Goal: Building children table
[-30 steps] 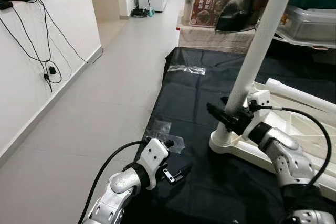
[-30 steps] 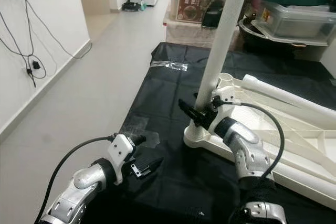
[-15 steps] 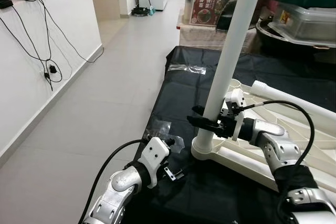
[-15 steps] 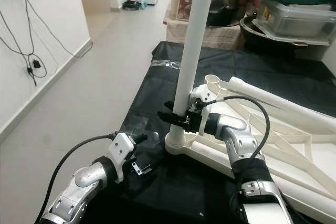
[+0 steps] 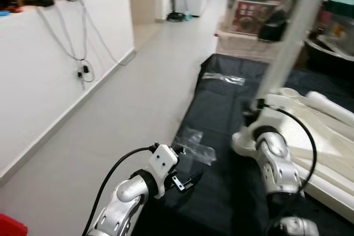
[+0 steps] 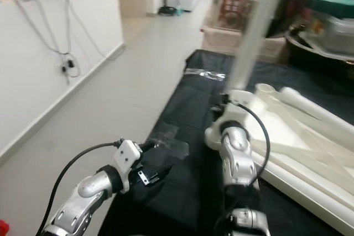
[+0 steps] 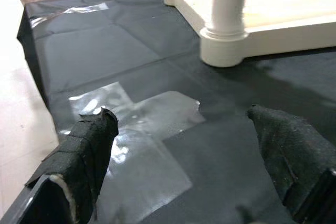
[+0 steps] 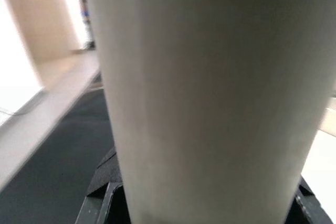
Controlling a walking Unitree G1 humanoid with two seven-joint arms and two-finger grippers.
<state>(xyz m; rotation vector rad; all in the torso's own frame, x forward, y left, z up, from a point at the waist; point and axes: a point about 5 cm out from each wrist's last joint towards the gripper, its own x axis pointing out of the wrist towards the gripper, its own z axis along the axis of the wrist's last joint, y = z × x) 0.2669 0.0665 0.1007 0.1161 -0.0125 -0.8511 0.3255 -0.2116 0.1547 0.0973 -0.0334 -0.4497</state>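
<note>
Right gripper [image 8: 205, 203]: clamped round the white table leg [image 5: 287, 40], near its foot.
Leg axis: upright, foot seated in the corner socket of the upturned tabletop [image 5: 332, 153].
Left gripper [image 7: 194, 156]: fingers spread, empty, over the black sheet [image 7: 105, 51]; farther from the leg.

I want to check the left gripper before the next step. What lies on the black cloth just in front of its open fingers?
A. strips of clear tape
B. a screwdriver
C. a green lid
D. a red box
A: the left wrist view shows strips of clear tape on the black cloth, ahead of the left gripper, whose fingers stand wide apart and hold nothing.
</note>
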